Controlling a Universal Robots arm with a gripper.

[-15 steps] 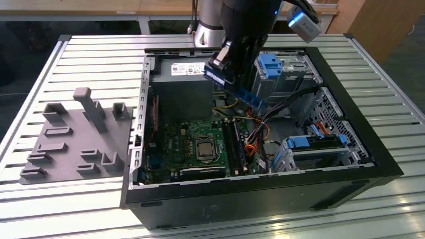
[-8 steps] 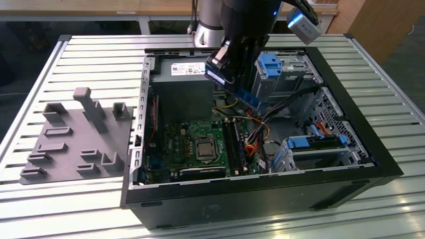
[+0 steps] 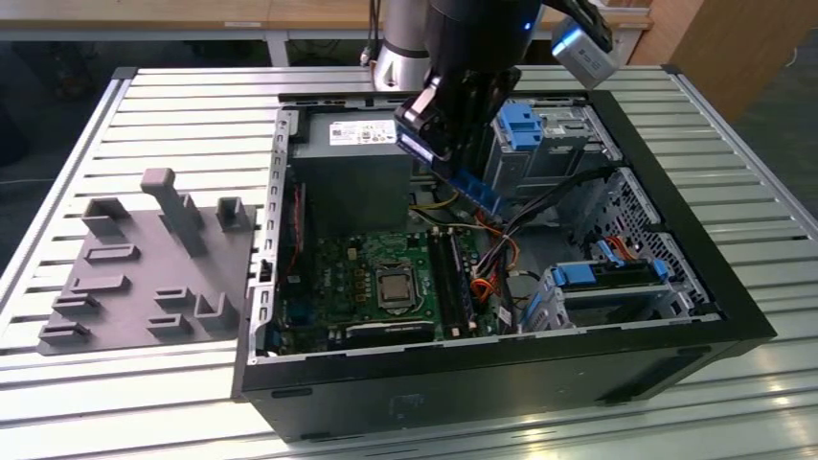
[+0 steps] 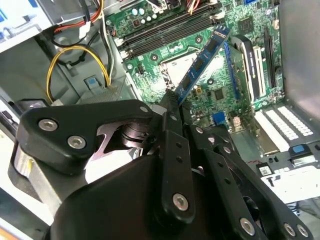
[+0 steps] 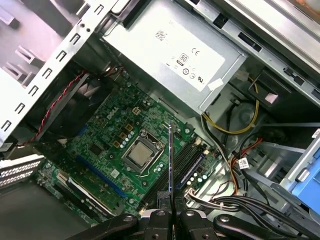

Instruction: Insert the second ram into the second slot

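- While the claw [image 4: 170, 100] pinches the second ram [image 4: 202, 59] tight near its middle, where is the stick?
- Up in the air, above the green board [image 5: 107, 150]. It is tilted, and 1 end points down toward the long black slots [image 4: 162, 31]. It touches none of them.
- What could go wrong?
- I think it could come down crooked. It is held only near its middle, so it may slip or swing in the claw. Then it could miss its slot, or press on 1 side and jam. The slots sit close together, so it could land in the wrong slot. The silver chip square [image 5: 141, 152] is just beside them, and wires [image 3: 489, 251] are near too. A bump there would be bad.
- And the arm?
- In the exterior view the arm [image 3: 466, 48] reaches down from the far side of the black case [image 3: 511, 383]. Its wrist hangs over the open case near the grey power box [image 3: 352, 182], and the claw points down. On the exterior view's left, a grey tray [image 3: 128, 278] lies on the slatted table [image 3: 192, 96].
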